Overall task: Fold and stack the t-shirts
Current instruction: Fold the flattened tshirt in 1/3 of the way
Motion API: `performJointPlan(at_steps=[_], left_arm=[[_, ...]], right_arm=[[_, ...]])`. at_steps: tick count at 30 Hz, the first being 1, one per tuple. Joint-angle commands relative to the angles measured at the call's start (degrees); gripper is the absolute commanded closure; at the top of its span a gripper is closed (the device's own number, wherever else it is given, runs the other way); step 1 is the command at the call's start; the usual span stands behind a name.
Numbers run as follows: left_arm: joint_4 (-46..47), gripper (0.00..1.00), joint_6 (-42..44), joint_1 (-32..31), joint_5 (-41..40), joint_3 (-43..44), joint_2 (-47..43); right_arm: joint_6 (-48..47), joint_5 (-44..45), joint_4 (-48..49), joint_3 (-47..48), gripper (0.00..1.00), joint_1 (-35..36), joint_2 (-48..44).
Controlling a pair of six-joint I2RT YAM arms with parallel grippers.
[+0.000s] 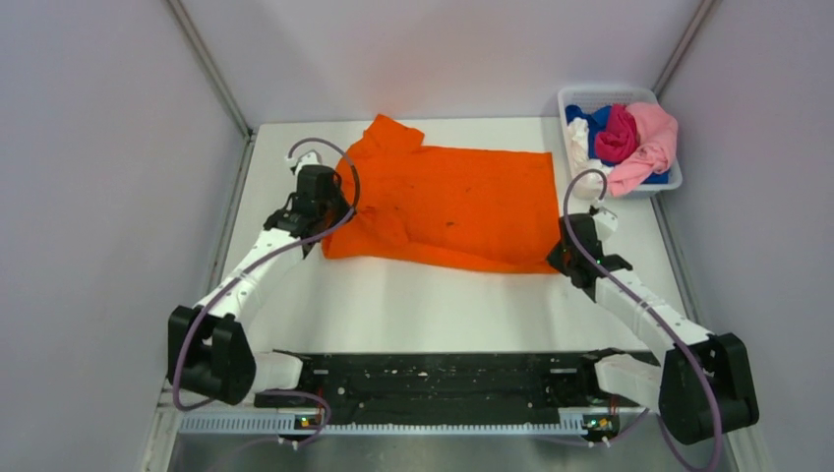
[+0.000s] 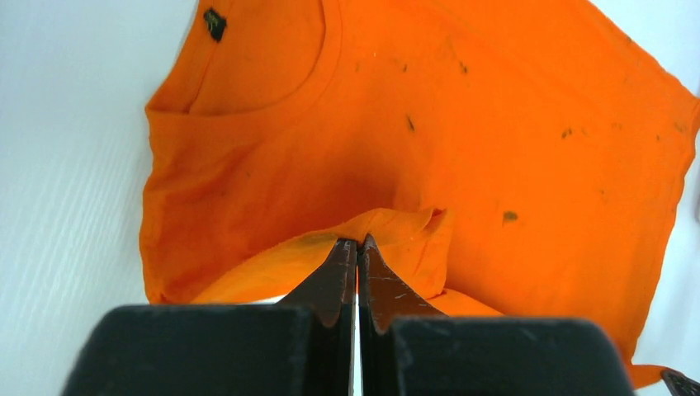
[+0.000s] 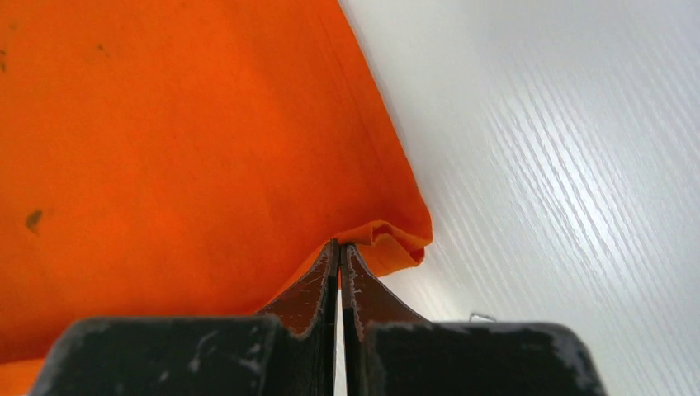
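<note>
**A:** Bench (image 1: 443, 305) is white, with pale walls on three sides. How do the fingers stand?

**B:** Left fingers (image 2: 334, 276) are pressed together, pinching a raised fold of the orange t-shirt (image 1: 462, 202) at its collar end. Right fingers (image 3: 318, 285) are closed too, nipping the near hem corner, and the cloth puckers at the tips.

**A:** Where is the shirt?

**B:** It lies spread across the bench's far half between both arms, collar toward the left arm, with small dark specks on the fabric. Just beyond its far right corner, a white bin (image 1: 590, 95) holds bunched t-shirts (image 1: 634, 138) in pink, magenta, blue and white.
</note>
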Motion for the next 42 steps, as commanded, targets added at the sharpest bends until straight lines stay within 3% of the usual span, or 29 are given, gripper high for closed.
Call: performJointPlan(at_steps=[1, 11, 24, 27, 28, 29, 31, 32, 33, 34, 35, 36, 39, 40, 42], left_arm=[[5.51, 1.00, 3.81, 1.77, 2.50, 6.17, 4.29], [7.20, 1.00, 9.07, 3.45, 0.81, 14.78, 14.71], [6.70, 1.00, 8.99, 6.55, 1.72, 26.90, 31.16], [4.96, 1.00, 7.84, 6.74, -2.67, 30.06, 34.60], [3.65, 0.94, 7.41, 6.97, -3.92, 31.76, 36.46], [2.16, 0.80, 7.19, 7.22, -4.82, 33.74, 37.79], [-1.45, 0.41, 6.89, 7.70, -5.48, 38.21, 40.59], [-2.88, 0.21, 6.86, 7.88, -5.59, 40.28, 41.46], [-4.08, 0.09, 6.74, 7.98, -5.82, 42.16, 42.01], [-5.17, 0.07, 6.62, 7.93, -5.74, 43.40, 42.14], [-5.84, 0.06, 6.63, 7.97, -4.78, 44.05, 41.68], [-6.02, 0.05, 6.42, 7.93, -2.91, 43.47, 40.78], [-3.31, 0.05, 5.27, 7.79, 6.09, 37.22, 36.82], [-0.85, 0.05, 4.48, 7.69, 10.13, 33.96, 35.29], [5.25, 0.04, 1.92, 7.31, 18.61, 26.95, 33.20]], right_arm=[[-1.62, 4.41, 4.45, 5.42, 1.00, 0.01, 3.81], [-2.73, 4.99, 13.18, 10.92, 1.00, -2.39, 15.18], [-4.93, 8.37, 22.96, 14.59, 1.00, -4.46, 25.18], [-4.39, 8.36, 23.18, 15.93, 1.00, -4.72, 27.82], [-4.34, 8.18, 23.27, 16.68, 0.92, -4.82, 28.55], [-4.62, 7.86, 23.29, 17.41, 0.73, -4.83, 29.29], [-5.18, 7.18, 22.80, 19.01, 0.46, -4.92, 30.14], [-4.87, 7.17, 21.78, 19.85, 0.38, -4.91, 30.24], [-4.80, 6.57, 21.20, 20.42, 0.35, -4.87, 30.06], [-4.74, 6.00, 20.78, 20.58, 0.31, -4.82, 29.59], [-4.60, 5.40, 20.61, 20.40, 0.19, -4.62, 28.71], [-4.99, 4.80, 20.87, 19.86, 0.14, -4.10, 27.29], [-7.79, 1.99, 22.36, 18.11, 0.12, -1.22, 24.27], [-8.95, 0.57, 23.33, 17.57, 0.04, 0.31, 23.89], [-10.14, -3.55, 25.19, 16.96, 0.01, 3.23, 24.63]])
